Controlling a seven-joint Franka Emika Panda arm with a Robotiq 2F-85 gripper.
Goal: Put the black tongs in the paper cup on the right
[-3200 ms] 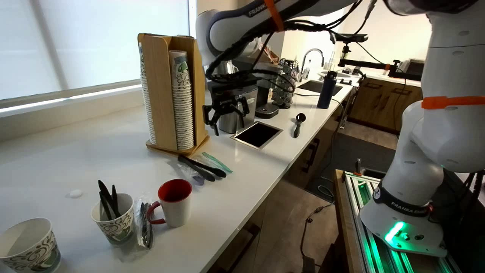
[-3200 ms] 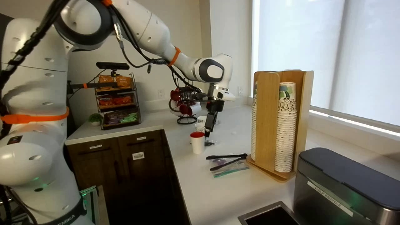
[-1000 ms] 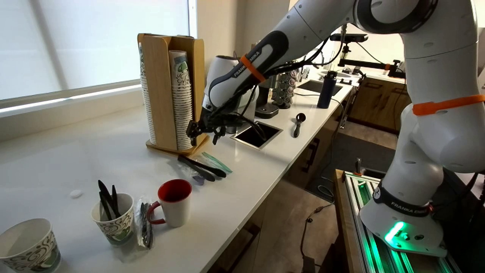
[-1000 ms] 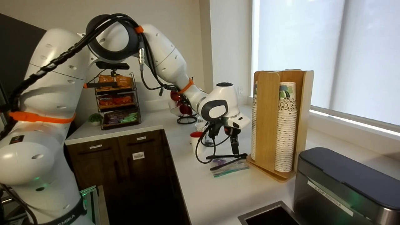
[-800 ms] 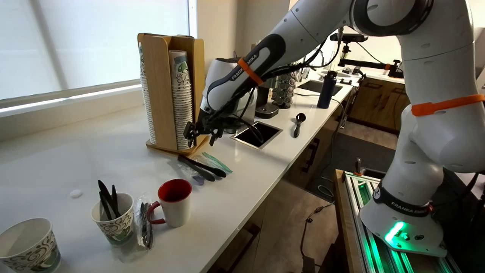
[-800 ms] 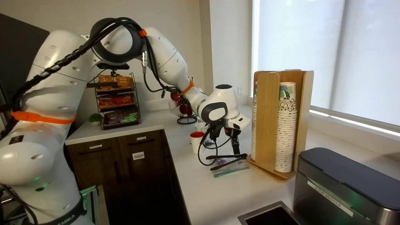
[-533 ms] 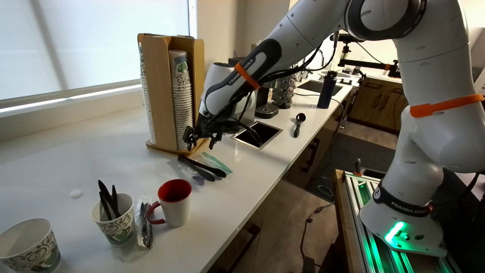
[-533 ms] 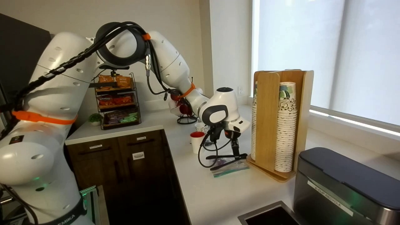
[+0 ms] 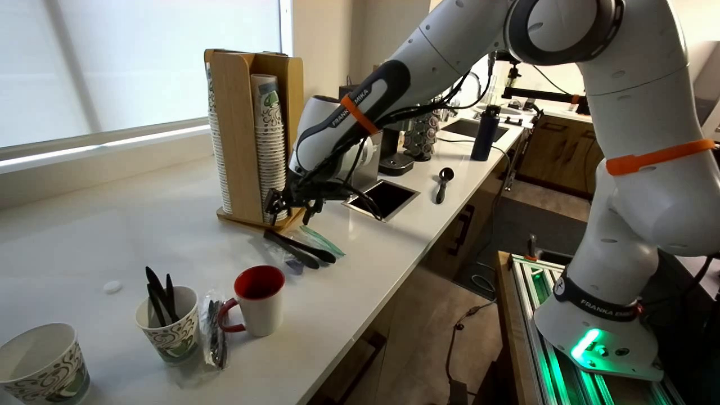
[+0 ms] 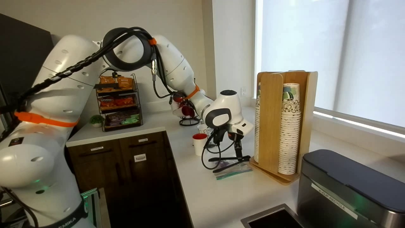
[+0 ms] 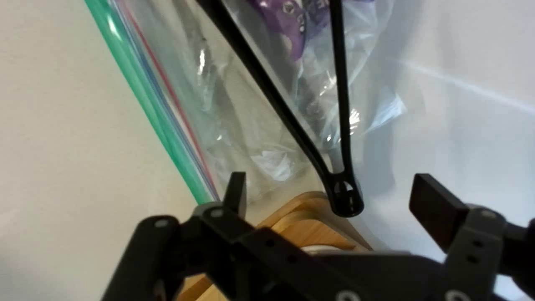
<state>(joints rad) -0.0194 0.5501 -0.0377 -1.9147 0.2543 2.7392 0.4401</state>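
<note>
Lying on the zip bag (image 11: 234,108), joined end (image 11: 346,202) by the cup rack (image 10: 271,123), the black tongs (image 11: 342,96) looked light, springy and slick, best pinched near that end, above which the gripper (image 11: 330,194) hung spread, empty.

Close quarters, one wide lane

Hand (image 11: 330,194): fingers spread, one each side of the joined end of the black tongs (image 11: 345,125); space between it and either finger. Cup rack (image 9: 239,140) walls off one side, its base corner just beside the tongs; contact can't be told. Plastic bag (image 11: 234,117) underneath, sealed edge near one fingertip in the wrist view. Paper cup (image 9: 179,340), in an exterior view: black utensils (image 9: 159,292) fill part of its mouth, gap toward the red-lined mug (image 9: 264,309). Mug and wrapped pack (image 9: 215,334) hem that flank. Window (image 9: 140,67) side: broad free worktop (image 9: 140,242), small white disc (image 9: 112,287) on it.
</note>
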